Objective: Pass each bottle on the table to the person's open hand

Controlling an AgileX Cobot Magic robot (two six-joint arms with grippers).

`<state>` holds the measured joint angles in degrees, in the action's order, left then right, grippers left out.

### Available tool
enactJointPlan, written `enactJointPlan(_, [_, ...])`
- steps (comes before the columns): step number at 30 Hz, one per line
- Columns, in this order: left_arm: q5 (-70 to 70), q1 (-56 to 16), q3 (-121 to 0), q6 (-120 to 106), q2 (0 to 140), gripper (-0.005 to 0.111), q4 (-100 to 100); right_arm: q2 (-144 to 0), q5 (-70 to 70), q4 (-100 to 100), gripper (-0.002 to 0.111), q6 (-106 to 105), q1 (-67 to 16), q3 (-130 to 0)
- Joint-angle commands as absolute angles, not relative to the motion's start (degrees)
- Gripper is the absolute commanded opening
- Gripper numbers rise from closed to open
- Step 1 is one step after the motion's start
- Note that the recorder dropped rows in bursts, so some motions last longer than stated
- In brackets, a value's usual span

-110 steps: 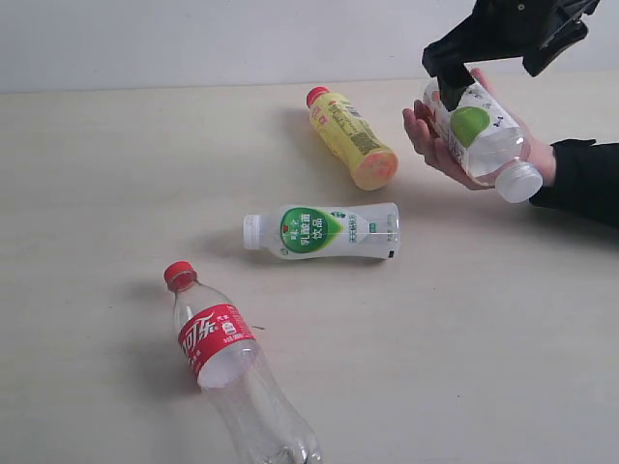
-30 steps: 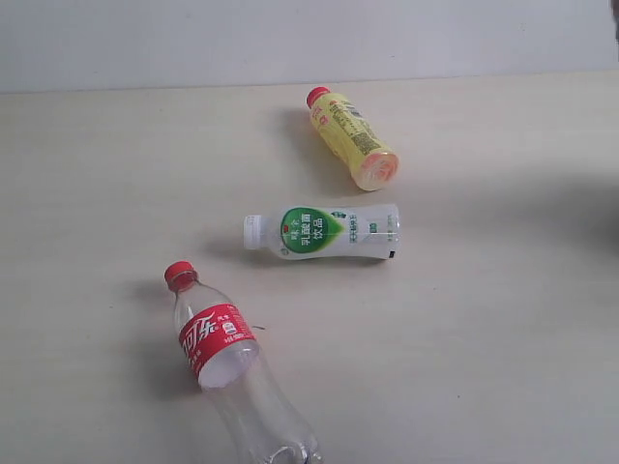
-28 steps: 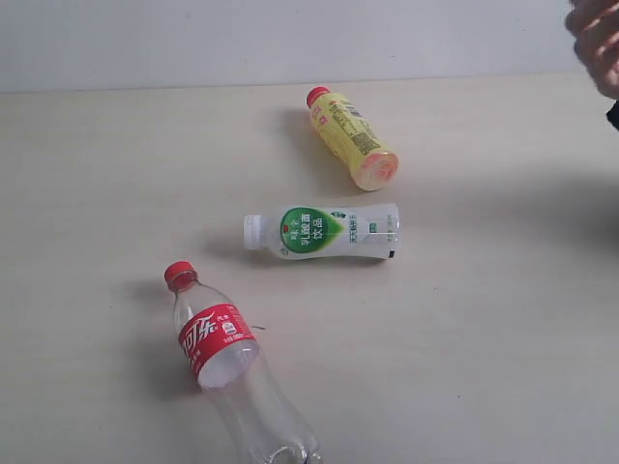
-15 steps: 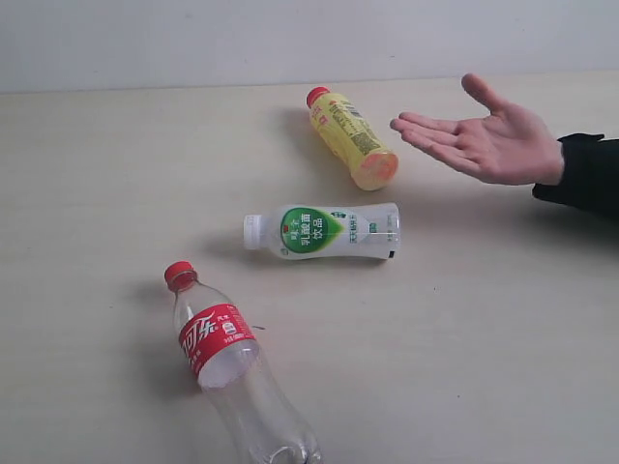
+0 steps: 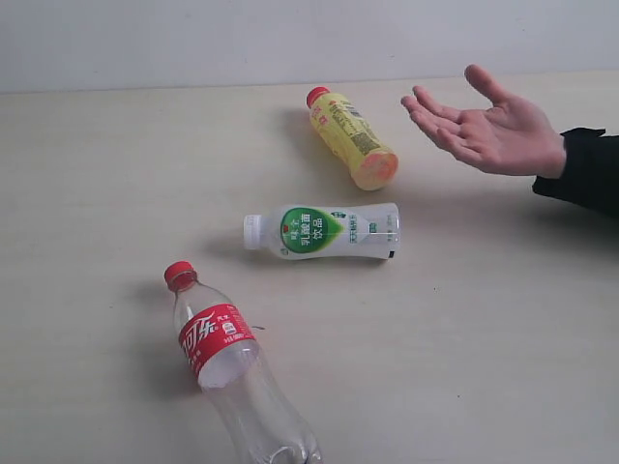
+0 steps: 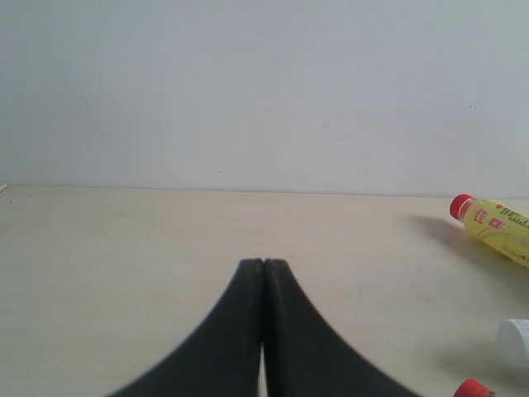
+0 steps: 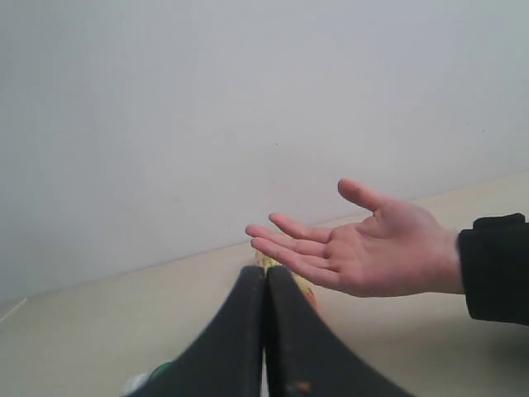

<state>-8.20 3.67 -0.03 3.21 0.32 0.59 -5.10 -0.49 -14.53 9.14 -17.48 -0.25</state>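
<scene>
Three bottles lie on the pale table (image 5: 503, 319). The yellow bottle with a red cap (image 5: 351, 137) lies at the back, also seen as the yellow bottle (image 6: 494, 226). The white bottle with a green label (image 5: 324, 231) lies in the middle. The clear bottle with red cap and label (image 5: 227, 362) lies at the front left. The fruit-printed bottle is out of view. A person's open hand (image 5: 488, 130) hovers palm up at the right, empty; it shows as the hand (image 7: 368, 248) too. My left gripper (image 6: 264, 263) and right gripper (image 7: 265, 270) are shut and empty, both outside the exterior view.
A plain pale wall (image 5: 193, 39) runs behind the table's far edge. The person's dark sleeve (image 5: 590, 169) enters from the right side. A white cap (image 6: 516, 341) and a red cap (image 6: 473, 388) peek in at the left wrist view's corner.
The right gripper left the fruit-printed bottle in the hand and withdrew from the exterior view. The hand went away with that bottle and came back empty, palm up.
</scene>
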Motion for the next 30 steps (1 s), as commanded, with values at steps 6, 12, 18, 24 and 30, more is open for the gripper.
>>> enactJointPlan(6, [-8.2, 3.4, 0.0, 3.0, 0.0, 0.001, 0.0, -5.1, -14.1, -16.2, 0.0, 10.4, -17.4, 0.0])
enactJointPlan(12, [-8.2, 3.4, 0.0, 3.0, 0.0, 0.001, 0.0, -13.8, -16.2, -14.3, 0.0, 10.2, -17.4, -8.4])
enactJointPlan(18, [-8.2, 3.4, 0.0, 3.0, 0.0, 0.001, 0.0, -38.9, 10.9, -5.1, 0.0, 5.3, -17.4, -32.3])
enactJointPlan(24, [-8.2, 3.4, 0.0, 3.0, 0.0, 0.001, 0.0, -66.2, 42.1, -14.9, 0.007, -22.1, -17.4, -53.8])
enactJointPlan(30, [-8.2, 3.4, 0.0, 3.0, 0.0, 0.001, 0.0, -83.6, 52.4, -12.4, 0.039, -27.0, -19.7, -66.1])
